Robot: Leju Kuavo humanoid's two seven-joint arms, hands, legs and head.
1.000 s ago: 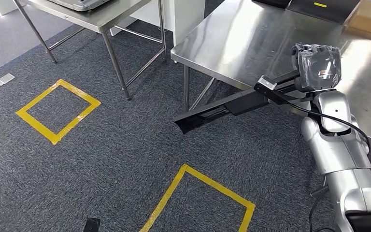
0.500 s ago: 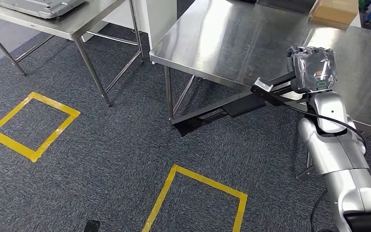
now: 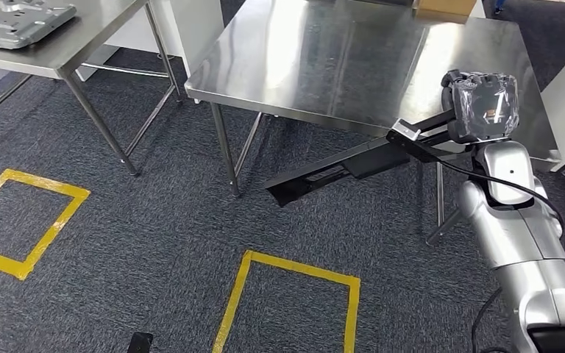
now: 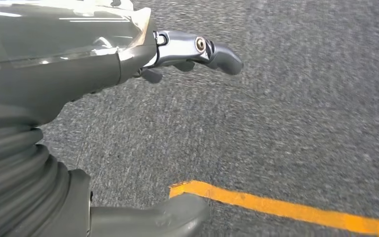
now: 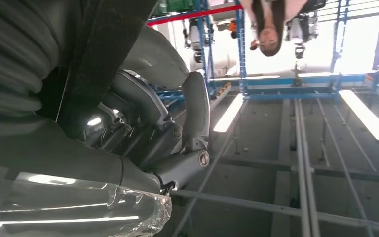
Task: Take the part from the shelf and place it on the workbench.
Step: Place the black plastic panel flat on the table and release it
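Part point(image 3: 338, 168) | held by R hand point(image 3: 482, 107) | over workbench point(image 3: 324, 59) edge

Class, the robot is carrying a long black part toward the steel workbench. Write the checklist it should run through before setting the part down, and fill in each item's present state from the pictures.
1. Part held: the right hand grips one end of the long black part. Ok.
2. Part over the bench: its free end hangs over the carpet, beyond the workbench edge. Not ok.
3. Landing spot free: the steel top near the part is bare; a cardboard box sits only at the far edge. Ok.
4. Left hand out of the way: the left hand hangs over the carpet, holding nothing. Ok.
5. Firmness of grip: the fingers wrap the part in the right wrist view, but their hold cannot be judged. Cannot tell.
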